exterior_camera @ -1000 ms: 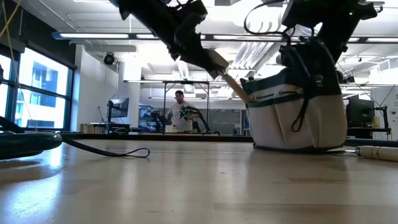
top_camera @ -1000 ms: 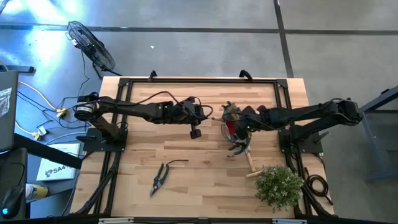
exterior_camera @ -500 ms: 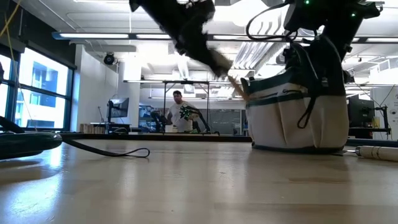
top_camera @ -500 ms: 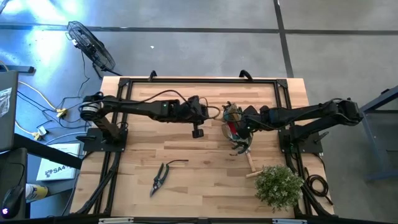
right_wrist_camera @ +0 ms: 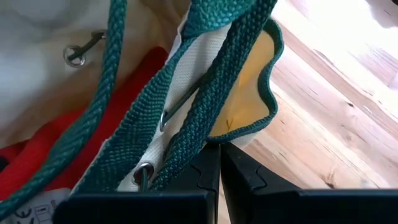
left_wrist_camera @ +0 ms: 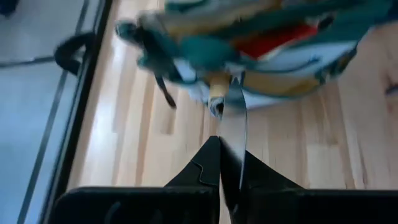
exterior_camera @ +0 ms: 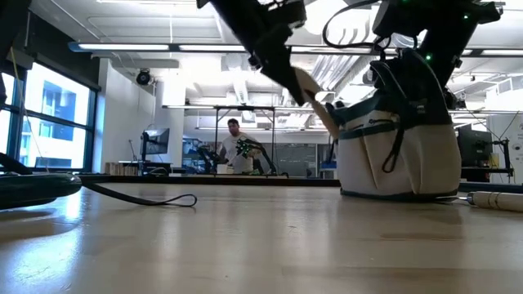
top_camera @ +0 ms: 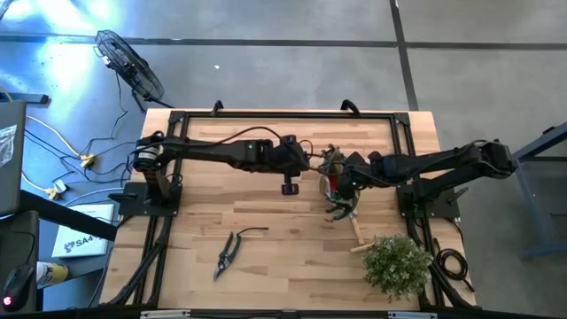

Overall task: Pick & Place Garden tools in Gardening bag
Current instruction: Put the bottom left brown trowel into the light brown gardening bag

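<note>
The gardening bag (top_camera: 333,168) (exterior_camera: 400,155) stands upright on the table right of centre, with a red glove (right_wrist_camera: 37,149) inside it. My left gripper (top_camera: 313,163) (left_wrist_camera: 221,146) reaches in from the left, shut on a trowel whose wooden handle (exterior_camera: 315,96) slants down to the bag's rim. At the bag's other side my right gripper (top_camera: 344,183) (right_wrist_camera: 219,152) is shut on the bag's green strap. A second trowel's wooden handle (top_camera: 357,232) lies on the table beside the plant. Dark pruning shears (top_camera: 227,252) lie flat nearer the front. My left gripper pinches the trowel's metal blade (left_wrist_camera: 235,121) between its two fingers. The fingers slant down from the table's left and lie along the trowel. It is lifted clear of the table, handle end (left_wrist_camera: 216,102) foremost at the bag's rim. My right gripper pinches the bag's green loop strap (right_wrist_camera: 202,134) at the cream rim, slanting down from the table's right. The bag's base stays on the table.
A bushy green plant (top_camera: 397,264) stands at the front right corner, close to the lying trowel. A dark cord loop (exterior_camera: 139,198) trails from the shears. A black frame (top_camera: 283,115) borders the table. Bare wood lies left of and in front of the bag.
My left gripper has carried the trowel toward the table's right edge, up to the bag, rolling slightly. The trowel's handle end now meets the bag's rim. The bag's side facing it has shifted a little toward the right.
</note>
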Motion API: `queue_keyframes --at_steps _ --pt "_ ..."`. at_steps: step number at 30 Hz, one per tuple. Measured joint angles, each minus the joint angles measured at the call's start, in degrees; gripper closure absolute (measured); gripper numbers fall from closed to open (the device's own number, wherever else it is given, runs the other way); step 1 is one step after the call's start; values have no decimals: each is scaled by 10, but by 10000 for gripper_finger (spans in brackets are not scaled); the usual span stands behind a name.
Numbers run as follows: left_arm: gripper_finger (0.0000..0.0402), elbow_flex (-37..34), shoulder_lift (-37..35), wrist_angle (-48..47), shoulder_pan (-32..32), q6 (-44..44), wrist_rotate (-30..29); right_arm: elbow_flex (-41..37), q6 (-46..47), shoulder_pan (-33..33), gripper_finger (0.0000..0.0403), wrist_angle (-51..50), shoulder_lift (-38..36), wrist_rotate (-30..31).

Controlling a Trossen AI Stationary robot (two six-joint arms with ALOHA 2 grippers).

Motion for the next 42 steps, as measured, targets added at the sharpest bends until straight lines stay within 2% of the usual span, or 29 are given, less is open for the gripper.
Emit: queue_keyframes --at_steps 7,17,25,29,32,38,42 --pt "401 19 1 11 0 16 26 0 -2 1 399 1 0 1" --pt "401 19 22 30 0 31 27 0 -15 3 399 19 0 -2" --pt "401 19 22 21 0 31 27 0 -47 11 399 68 0 -30" --pt "401 19 22 17 0 31 27 0 -46 11 399 55 0 -28" --pt "401 19 22 17 0 31 26 0 -28 11 399 23 0 -16" --pt "402 26 22 6 0 32 25 0 31 11 399 -62 -1 48" --pt "401 26 22 7 0 36 25 0 50 11 399 -79 -22 66"
